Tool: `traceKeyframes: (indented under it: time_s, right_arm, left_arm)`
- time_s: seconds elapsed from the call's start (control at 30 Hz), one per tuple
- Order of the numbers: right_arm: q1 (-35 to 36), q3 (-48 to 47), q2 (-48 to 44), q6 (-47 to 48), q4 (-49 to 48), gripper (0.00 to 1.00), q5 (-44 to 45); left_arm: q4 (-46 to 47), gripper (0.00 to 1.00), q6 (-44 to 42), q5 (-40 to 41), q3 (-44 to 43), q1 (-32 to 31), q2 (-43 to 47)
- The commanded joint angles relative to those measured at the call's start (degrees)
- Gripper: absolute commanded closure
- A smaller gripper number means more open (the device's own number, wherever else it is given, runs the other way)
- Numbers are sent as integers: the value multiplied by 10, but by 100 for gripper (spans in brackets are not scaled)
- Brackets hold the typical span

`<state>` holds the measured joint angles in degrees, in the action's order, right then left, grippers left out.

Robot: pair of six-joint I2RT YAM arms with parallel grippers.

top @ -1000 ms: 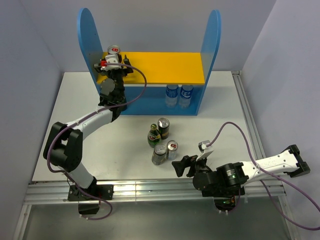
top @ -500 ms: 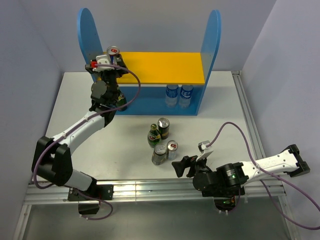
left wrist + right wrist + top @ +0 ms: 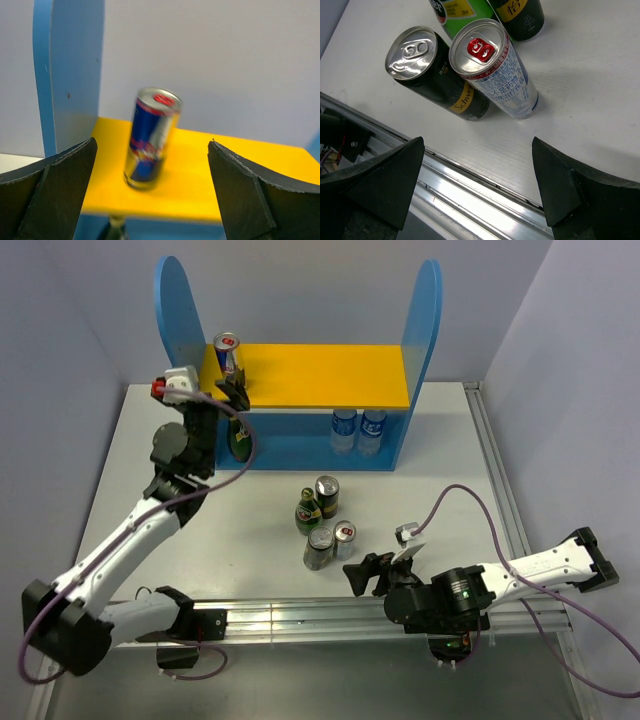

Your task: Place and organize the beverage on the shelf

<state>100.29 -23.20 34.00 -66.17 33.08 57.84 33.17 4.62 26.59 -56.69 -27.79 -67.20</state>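
As one can (image 3: pixel 228 352) tops the shelf (image 3: pixel 421 330), perhaps three drinks (image 3: pixel 343 430) stand below.

The blue-silver can (image 3: pixel 151 145) is gleaming as glossy metal on the smooth, matt yellow board (image 3: pixel 200 170). The dark can (image 3: pixel 437 75) is showing a shiny bare-metal lid; the white worktop (image 3: pixel 600 100) is looking matt.

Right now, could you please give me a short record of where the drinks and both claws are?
upper board: blue-silver slim can, upright, left end
lower level: shelved green bottle at left; blue-labelled bottles at right
table: loose green bottle, dark can, second dark can, silver slim can, clustered upright
left claw: open, facing the blue-silver slim can, not touching it
right claw: open, beside the table cluster, holding nothing
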Motion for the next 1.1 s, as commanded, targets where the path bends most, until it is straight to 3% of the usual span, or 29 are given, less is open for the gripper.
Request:
traceKeyframes:
  time_s: [0.0,0.13,0.23,0.4,0.57,0.73,1.07]
  right_arm:
    - [6,-10,6,-19,5,5,31]
    - [10,-11,8,-23,9,5,33]
    - [12,-10,5,-19,7,5,32]
    - [12,-11,9,-19,5,5,32]
    - [12,-14,21,-16,3,5,32]
    - [13,-19,35,-13,1,5,31]
    - [12,-31,65,-26,12,5,35]
  left_arm:
    - [-87,1,40,4,38,-56,78]
    - [-135,1,76,23,149,-158,181]
    - [-172,2,120,29,216,-197,223]
    - [-188,4,166,29,308,-236,262]
    - [-145,4,223,15,410,-263,279]
    - [-41,4,241,-17,480,-275,229]
    - [121,4,232,-73,479,-286,62]
